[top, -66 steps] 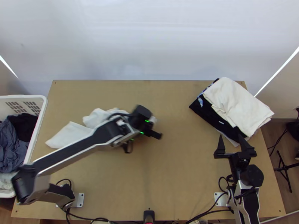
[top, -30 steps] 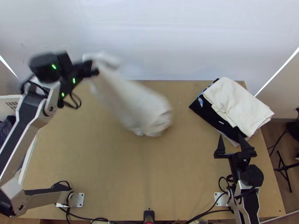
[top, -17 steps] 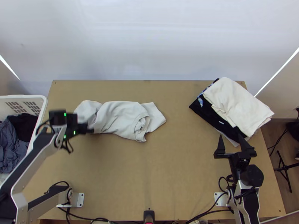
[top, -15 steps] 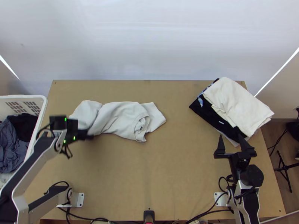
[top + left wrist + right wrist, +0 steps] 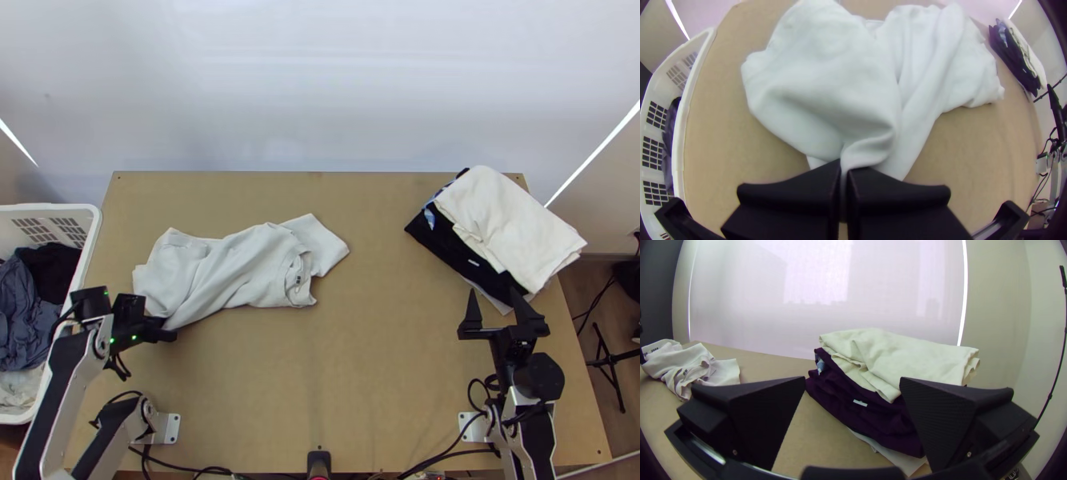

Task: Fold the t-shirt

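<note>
- since the earlier frame, the left gripper [image 5: 166, 330] has moved toward the table's near edge, and the held part of the white cloth t-shirt [image 5: 248, 260] has shifted with it.
- t-shirt: bunched and creased on the table's left half, collar toward the middle.
- left gripper: clenched on a gathered pinch of the shirt's near edge.
- right gripper [image 5: 493, 298]: fingers spread apart, grasping nothing, near the folded stack.
- surface: light wooden rectangular table [image 5: 376, 360]; at its far right, a cream folded cloth [image 5: 512, 224] upon dark folded garments [image 5: 448, 252].
- room: white slatted plastic basket [image 5: 98, 232] holding dark clothing [image 5: 24, 312] at left; pale smooth backdrop [image 5: 320, 88] beyond; wooden floor [image 5: 596, 280] at right.
</note>
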You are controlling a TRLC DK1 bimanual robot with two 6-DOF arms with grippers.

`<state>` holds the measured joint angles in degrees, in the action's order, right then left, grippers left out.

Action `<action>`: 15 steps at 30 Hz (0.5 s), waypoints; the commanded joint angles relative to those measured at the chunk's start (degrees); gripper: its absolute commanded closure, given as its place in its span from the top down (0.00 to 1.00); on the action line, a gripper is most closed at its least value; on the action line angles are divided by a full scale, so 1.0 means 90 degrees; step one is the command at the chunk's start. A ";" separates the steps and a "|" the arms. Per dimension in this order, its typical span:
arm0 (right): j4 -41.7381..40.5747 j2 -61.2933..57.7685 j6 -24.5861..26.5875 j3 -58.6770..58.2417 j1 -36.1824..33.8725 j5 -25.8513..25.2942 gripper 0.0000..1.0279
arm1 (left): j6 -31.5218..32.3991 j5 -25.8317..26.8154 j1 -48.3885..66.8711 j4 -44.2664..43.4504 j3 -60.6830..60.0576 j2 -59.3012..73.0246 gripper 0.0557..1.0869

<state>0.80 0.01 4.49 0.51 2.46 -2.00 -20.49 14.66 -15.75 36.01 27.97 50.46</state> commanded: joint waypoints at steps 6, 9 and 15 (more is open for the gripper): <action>-0.0001 -0.0001 -0.0001 0.0002 0.0000 -0.0002 0.96 | 0.1124 0.0295 0.0217 -0.0583 0.0125 -0.1475 0.96; -0.0001 -0.0001 -0.0001 0.0002 0.0000 -0.0002 0.96 | 0.1681 0.0295 0.0217 -0.0808 0.0340 -0.1475 0.96; -0.0001 -0.0001 -0.0001 0.0002 0.0000 -0.0002 0.96 | 0.2570 0.0276 0.0226 -0.0778 0.1668 -0.0489 0.96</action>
<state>0.80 0.01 4.49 0.51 2.46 -2.00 -5.13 17.17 -13.98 29.23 33.01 40.05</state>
